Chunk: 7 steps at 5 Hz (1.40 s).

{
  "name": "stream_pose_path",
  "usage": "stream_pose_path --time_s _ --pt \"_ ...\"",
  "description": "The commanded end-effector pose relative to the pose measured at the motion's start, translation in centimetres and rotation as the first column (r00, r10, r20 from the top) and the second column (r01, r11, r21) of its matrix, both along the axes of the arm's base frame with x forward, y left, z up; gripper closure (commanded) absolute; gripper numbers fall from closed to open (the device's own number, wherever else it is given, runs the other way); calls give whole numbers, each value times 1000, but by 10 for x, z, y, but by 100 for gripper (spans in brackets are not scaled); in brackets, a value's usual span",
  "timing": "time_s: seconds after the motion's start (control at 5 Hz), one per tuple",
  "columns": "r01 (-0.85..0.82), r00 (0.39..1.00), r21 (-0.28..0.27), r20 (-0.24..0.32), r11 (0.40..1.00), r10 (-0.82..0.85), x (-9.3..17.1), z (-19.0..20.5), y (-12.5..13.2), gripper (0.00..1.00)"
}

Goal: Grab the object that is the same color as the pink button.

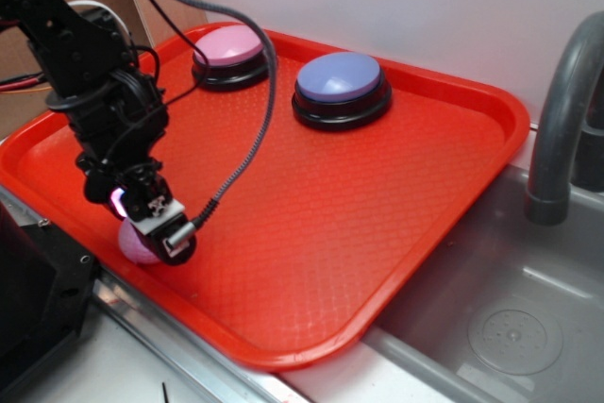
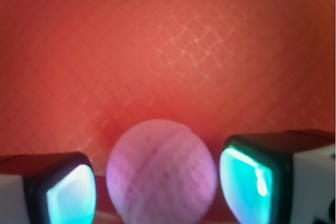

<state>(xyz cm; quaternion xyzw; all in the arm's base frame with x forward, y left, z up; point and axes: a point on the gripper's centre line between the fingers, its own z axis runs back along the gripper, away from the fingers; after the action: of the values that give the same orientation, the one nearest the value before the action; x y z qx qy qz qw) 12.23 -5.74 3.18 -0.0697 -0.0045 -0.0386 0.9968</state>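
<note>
The pink ball (image 2: 161,172) was round and pale pink with a lilac cast; in the wrist view its surface showed shallow dimples and one darker seam line running diagonally across it, though the focus was soft. It lay on the red tray (image 1: 396,186), at the tray's near left edge in the exterior view (image 1: 137,243), where only its lower left portion showed from behind the gripper (image 1: 151,224). In the wrist view the ball sat between the two fingers (image 2: 71,195), whose inner pads glowed teal; a narrow gap was visible on each side of it, so the jaws stood apart and had not closed on the ball, and contact with either pad could not be confirmed. The gripper (image 2: 157,192) was lowered to tray level directly over the ball. The tray was a shallow rectangular one with a raised rim and a diamond-textured floor. It also held the pink button (image 1: 229,54), a domed pink top on a black base, at the far left corner, and a second button with a blue-purple top (image 1: 340,89) just to its right; both stood well apart from the ball. A black cable (image 1: 255,129) arced over the tray from the arm. Beside the tray on the right was a grey sink basin (image 1: 510,318) with a grey faucet (image 1: 562,120).
</note>
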Motion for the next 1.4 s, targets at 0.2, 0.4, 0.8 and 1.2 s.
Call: stream_pose_path --time_s 0.2,0.4,0.8,1.2 --pt "6 1000 7 -18 1000 -5 -4 2 -1 100" --pt "-8 1000 1 14 1000 8 10 35 13 100" --pt "-20 996 22 88 1000 19 65 138 39 100" --pt "-78 994 116 90 990 67 86 141 69 100"
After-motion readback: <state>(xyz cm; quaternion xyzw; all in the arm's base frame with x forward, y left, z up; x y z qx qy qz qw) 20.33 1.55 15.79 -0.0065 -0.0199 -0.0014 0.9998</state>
